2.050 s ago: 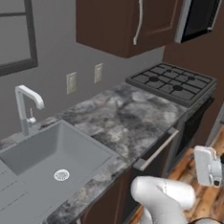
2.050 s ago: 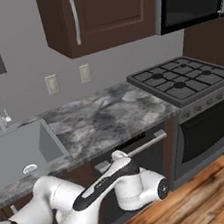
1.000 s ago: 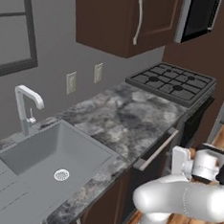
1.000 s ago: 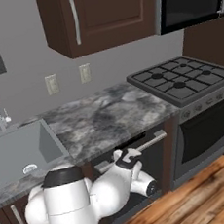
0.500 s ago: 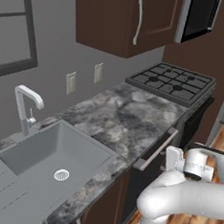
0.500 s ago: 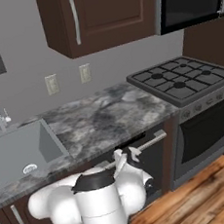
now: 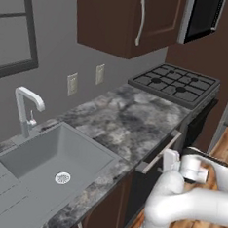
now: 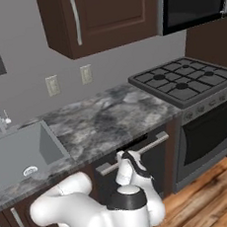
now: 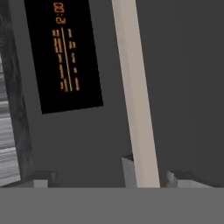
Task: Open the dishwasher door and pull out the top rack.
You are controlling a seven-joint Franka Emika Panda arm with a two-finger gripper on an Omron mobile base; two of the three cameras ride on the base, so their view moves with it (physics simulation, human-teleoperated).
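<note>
The dishwasher door point(image 7: 141, 191) point(image 8: 158, 161) point(image 9: 183, 87) is a dark panel standing upright under the stone counter, with a long silver bar handle point(image 7: 159, 156) point(image 8: 145, 149) point(image 9: 133, 96) along its top edge. My gripper point(image 7: 169, 160) point(image 8: 124, 159) point(image 9: 109, 179) is right at the handle, near its sink-side end. In the hand view it is open and the bar runs up between the fingertips point(image 9: 178, 177), closer to the right one. A black display point(image 9: 63, 57) with orange digits sits beside the bar. The top rack is hidden behind the door.
A gas stove point(image 7: 176, 83) point(image 8: 187, 80) with a black oven door point(image 8: 207, 135) stands right of the dishwasher. The sink point(image 7: 53, 162) point(image 8: 20, 152) and faucet point(image 7: 26, 109) lie left. Brown upper cabinets point(image 8: 100, 17) hang above, and a wooden floor point(image 8: 218, 198) lies below.
My arm has folded and swung in front of the cabinets, bringing the hand a little closer to the handle. The door has stayed upright and the jaws have stayed equally wide.
</note>
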